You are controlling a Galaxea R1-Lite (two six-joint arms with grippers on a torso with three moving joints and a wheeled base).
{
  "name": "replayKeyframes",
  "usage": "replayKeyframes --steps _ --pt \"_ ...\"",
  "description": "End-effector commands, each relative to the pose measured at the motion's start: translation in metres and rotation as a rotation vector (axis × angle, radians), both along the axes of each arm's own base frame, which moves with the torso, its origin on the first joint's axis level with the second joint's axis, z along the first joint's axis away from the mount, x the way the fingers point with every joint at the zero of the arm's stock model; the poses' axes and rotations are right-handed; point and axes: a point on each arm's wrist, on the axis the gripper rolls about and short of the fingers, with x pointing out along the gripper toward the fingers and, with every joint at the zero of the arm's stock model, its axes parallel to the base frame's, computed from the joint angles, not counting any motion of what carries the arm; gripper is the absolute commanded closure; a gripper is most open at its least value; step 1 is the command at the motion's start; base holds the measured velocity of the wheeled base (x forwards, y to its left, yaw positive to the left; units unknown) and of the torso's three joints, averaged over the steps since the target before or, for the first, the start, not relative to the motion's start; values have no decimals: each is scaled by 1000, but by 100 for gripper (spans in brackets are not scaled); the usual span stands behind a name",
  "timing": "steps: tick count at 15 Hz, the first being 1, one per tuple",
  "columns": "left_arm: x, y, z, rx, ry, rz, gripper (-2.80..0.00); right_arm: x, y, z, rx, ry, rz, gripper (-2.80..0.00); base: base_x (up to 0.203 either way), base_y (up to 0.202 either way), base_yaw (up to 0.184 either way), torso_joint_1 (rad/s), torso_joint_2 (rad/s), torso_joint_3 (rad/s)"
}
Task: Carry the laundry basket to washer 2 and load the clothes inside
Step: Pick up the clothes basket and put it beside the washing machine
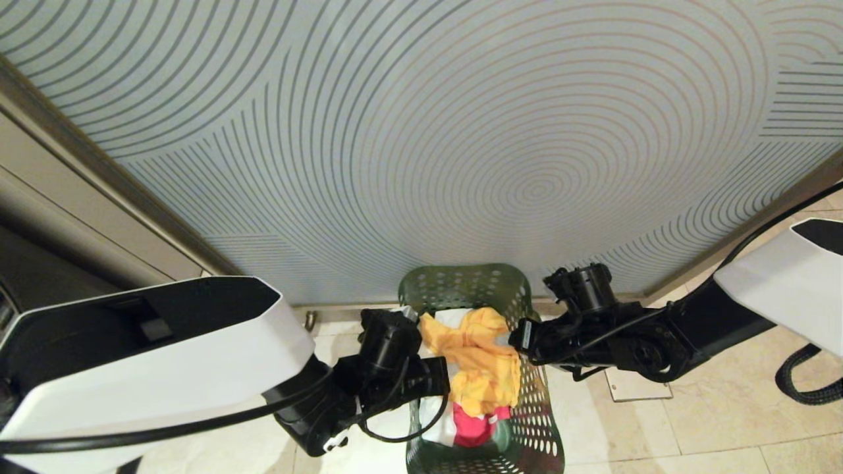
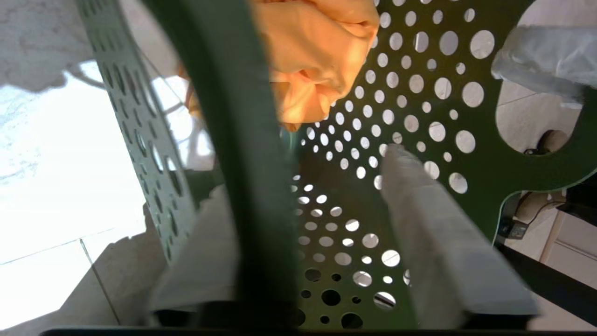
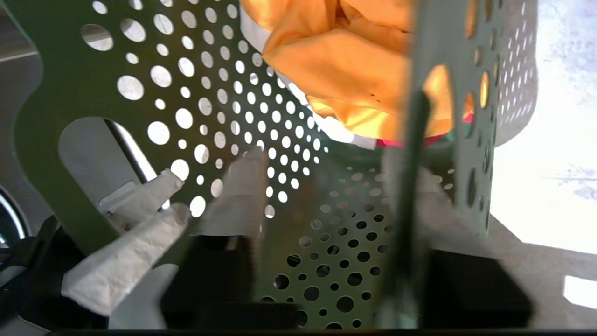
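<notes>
Dark green perforated plastic laundry basket (image 1: 520, 421) sits on the tiled floor (image 1: 691, 421) between both arms, long axis running away from the robot. Left tool (image 2: 298, 252) straddles the left rim wall, right tool (image 3: 336, 196) the right one, jaws part-closed, neither visibly clamped. Mustard-yellow, white and pink clothes (image 1: 477, 368) lie inside; lift looks symmetric.

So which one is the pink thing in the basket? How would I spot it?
Start at the big wall with curved stripes, then drop to the dark green laundry basket full of round holes on the floor below it, between the two black robot arms. Inside, under the big mustard-yellow garment and beside a white one, peeks the bright pink-red garment. It is the only pink thing there.
</notes>
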Motion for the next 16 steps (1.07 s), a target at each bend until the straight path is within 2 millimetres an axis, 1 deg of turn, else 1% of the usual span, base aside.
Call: replayKeyframes --steps 1,3,5,6,8,10,11,14,16 --pt "0 -1 -1 -5 0 -2 0 0 0 -2 5 5 0 0 0 0 0 0 0 0" --pt "-1 -2 -1 -7 2 -7 0 0 2 -3 3 9 3 0 0 0 0 0 0 0" --pt "-5 -5 4 -20 -6 -20 0 -3 5 5 14 -8 12 0 0 0 0 0 0 0" --pt "-6 -6 9 -29 -15 -24 0 -6 6 15 26 -30 17 0 0 0 0 0 0 0" --pt "-11 -8 26 -64 -50 -34 0 -18 9 44 58 -93 37 0 0 0 0 0 0 0" --pt "-19 -10 45 -98 -73 -46 0 -32 11 66 66 -107 58 0 0 0 0 0 0 0" --pt "-24 -11 49 -104 -73 -56 0 -39 10 71 56 -87 63 0 0 0 0 0 0 0" --pt "-33 -11 45 -77 -66 -50 0 -48 6 73 49 -77 67 0 0 0 0 0 0 0" --pt "-41 -10 49 -76 -71 -54 0 -54 4 75 50 -78 69 0 0 0 0 0 0 0"
